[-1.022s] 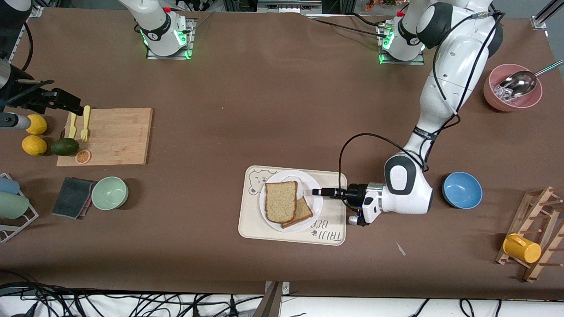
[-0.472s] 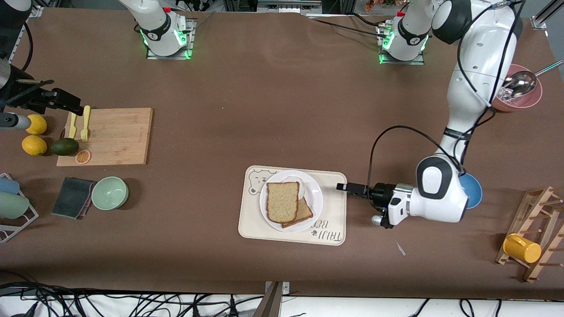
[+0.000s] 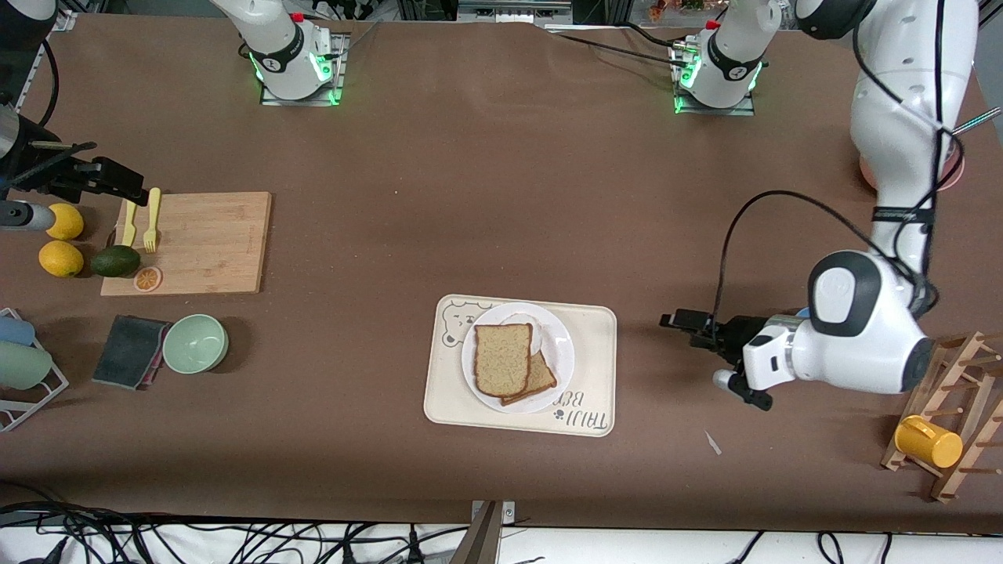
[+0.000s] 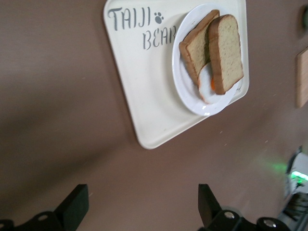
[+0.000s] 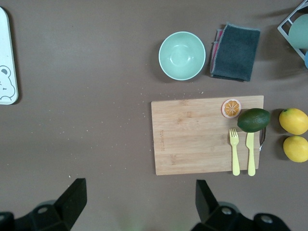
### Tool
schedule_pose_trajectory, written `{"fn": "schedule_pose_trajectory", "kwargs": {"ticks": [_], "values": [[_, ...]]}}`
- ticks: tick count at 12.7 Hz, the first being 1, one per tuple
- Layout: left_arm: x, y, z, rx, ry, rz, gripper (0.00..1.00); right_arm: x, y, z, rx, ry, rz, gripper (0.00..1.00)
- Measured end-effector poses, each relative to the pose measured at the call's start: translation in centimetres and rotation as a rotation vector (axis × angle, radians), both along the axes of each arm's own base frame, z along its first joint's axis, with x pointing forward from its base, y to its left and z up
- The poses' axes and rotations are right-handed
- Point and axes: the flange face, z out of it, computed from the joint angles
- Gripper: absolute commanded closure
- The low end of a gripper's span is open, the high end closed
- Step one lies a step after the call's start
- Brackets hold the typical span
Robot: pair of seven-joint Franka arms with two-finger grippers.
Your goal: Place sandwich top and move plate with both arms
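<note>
The sandwich top (image 3: 501, 359) lies on the white plate (image 3: 561, 346), overlapping the second slice (image 3: 542, 377), with a bit of fried egg (image 3: 542, 337) showing beside them. The plate sits on the cream bear tray (image 3: 595, 376). My left gripper (image 3: 675, 321) is open and empty over bare table, between the tray and the left arm's end. Its wrist view shows the sandwich top (image 4: 226, 53), second slice (image 4: 196, 45), plate (image 4: 188, 94), tray (image 4: 139, 86) and the gripper (image 4: 143, 207). My right gripper (image 3: 129, 186) waits open and empty, high over the cutting board's end; its wrist view shows the gripper (image 5: 142, 207).
A wooden cutting board (image 3: 204, 243) holds a fork, a knife, an avocado and an orange slice, with two lemons beside it. A green bowl (image 3: 196, 343) and a dark cloth (image 3: 129, 351) lie nearer to the front camera. A wooden rack with a yellow mug (image 3: 928, 441) stands at the left arm's end.
My left gripper has drawn back from the plate's edge toward the left arm's end of the table, open and empty. The bread, plate and right arm have not moved.
</note>
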Motion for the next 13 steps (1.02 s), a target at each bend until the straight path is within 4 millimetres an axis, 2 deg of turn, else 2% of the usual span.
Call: {"fn": "schedule_pose_trajectory", "kwargs": {"ticks": [2, 4, 7, 9, 10, 11, 13], "values": [[-1.0, 1.2, 5.4, 0.167, -0.057, -0.066, 0.00, 0.0, 0.0, 0.0, 0.000, 0.001, 0.000, 0.00], [-2.6, 1.4, 11.4, 0.321, -0.082, -0.056, 0.00, 0.0, 0.0, -0.1, 0.000, 0.001, -0.001, 0.00], [-5.4, -0.6, 19.9, 0.487, -0.164, 0.050, 0.00, 0.1, 0.0, -0.1, 0.000, 0.002, -0.001, 0.00], [-8.1, -2.0, 24.0, 0.546, -0.209, 0.089, 0.00, 0.1, 0.0, -0.1, 0.000, 0.002, 0.000, 0.00], [-9.7, -1.6, 25.7, 0.566, -0.216, 0.125, 0.00, 0.1, 0.0, -0.1, 0.000, 0.002, 0.000, 0.00], [-11.3, -0.2, 27.1, 0.570, -0.212, 0.174, 0.00, 0.1, 0.0, -0.1, 0.000, 0.002, 0.000, 0.00], [-13.8, 4.2, 28.5, 0.527, -0.198, 0.273, 0.00, 0.1, 0.0, -0.1, 0.000, 0.002, -0.001, 0.00]]}}
